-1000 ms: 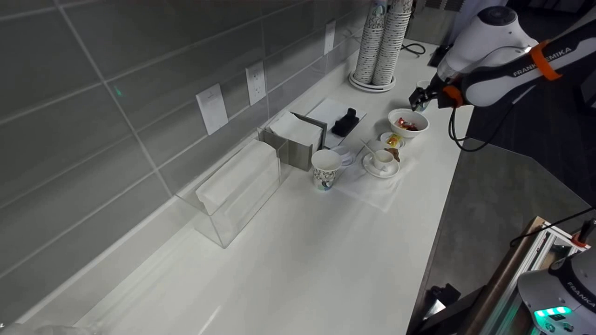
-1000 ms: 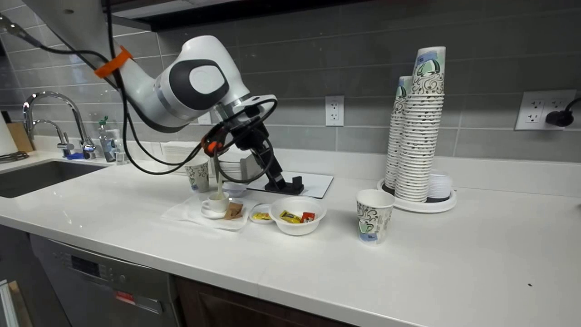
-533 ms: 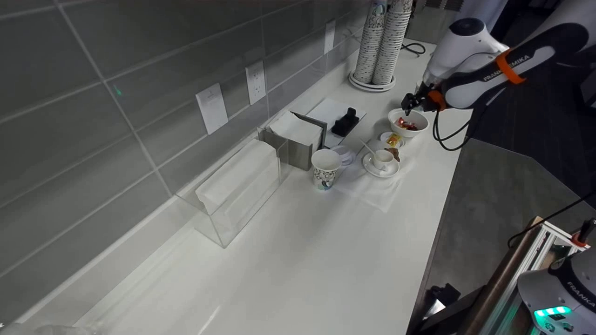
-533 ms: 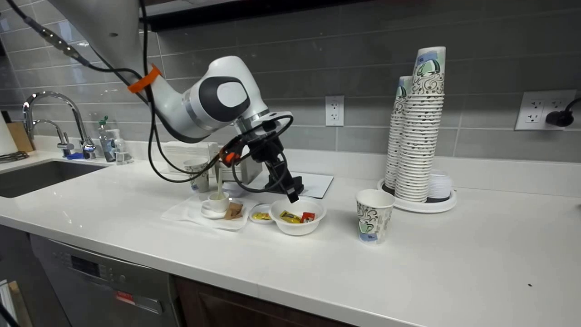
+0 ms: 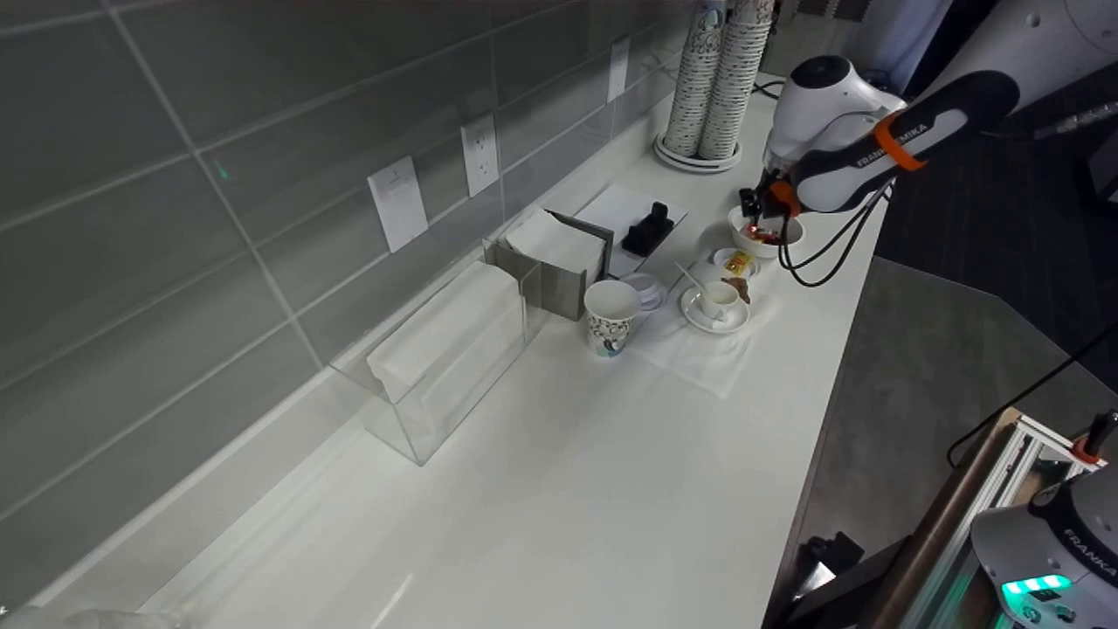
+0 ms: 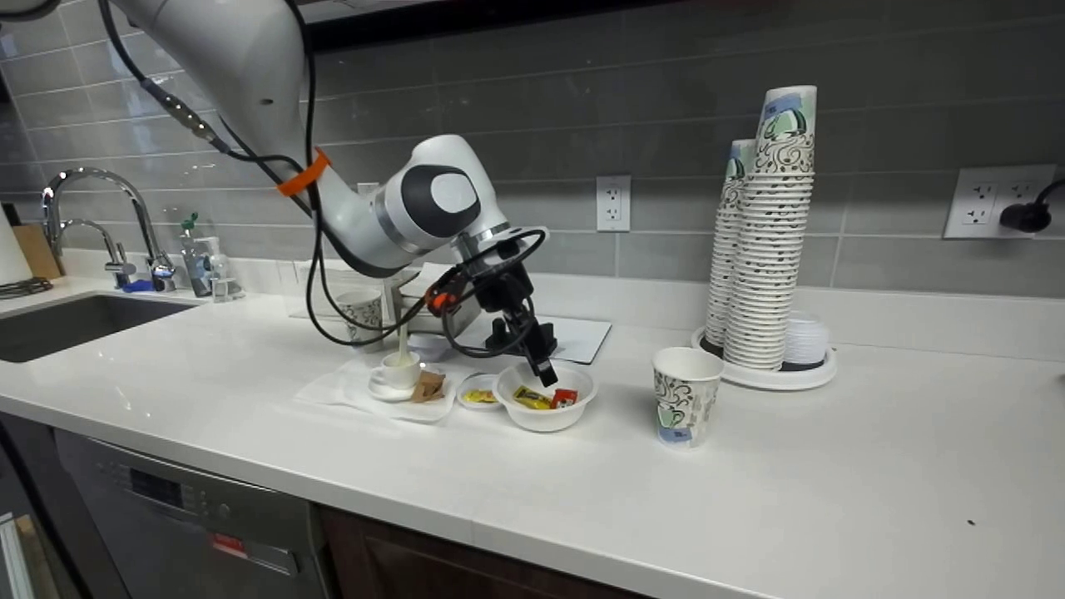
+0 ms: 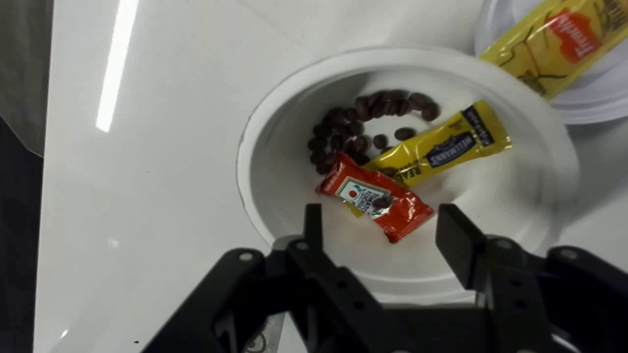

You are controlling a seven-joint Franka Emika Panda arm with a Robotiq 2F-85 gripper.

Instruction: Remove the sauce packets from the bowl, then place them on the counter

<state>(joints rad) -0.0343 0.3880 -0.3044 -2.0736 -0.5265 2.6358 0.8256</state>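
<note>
The white bowl point(image 7: 245, 162) stands on the glossy white counter point(image 6: 790, 499); it shows in both exterior views point(image 5: 769, 252) point(image 6: 541, 421). In it lie a red ketchup packet point(image 7: 409, 212) and a yellow Hellmann's packet point(image 7: 446, 151), with the red one partly across the yellow one. Small dark beans point(image 7: 343, 130) lie beside them, and one rests on the red packet. My gripper point(image 7: 380, 218) is open and empty, tilted down over the bowl. In the wrist view its fingertips stand either side of the red packet's lower end. In an exterior view the gripper point(image 6: 541, 358) is at the bowl's back rim.
A small dish with a yellow French's packet point(image 7: 559, 49) touches the bowl's side. A cup on a saucer point(image 6: 401, 372), a brown packet point(image 6: 428, 386), a napkin holder point(image 5: 559, 271) and a paper cup point(image 5: 609, 319) stand nearby. Another paper cup point(image 6: 686, 399) and tall cup stacks point(image 6: 765, 274) stand beyond.
My arm has come down and across to the bowl. The gripper has gone from behind the bowl to over it. The packets and bowl have not moved.
</note>
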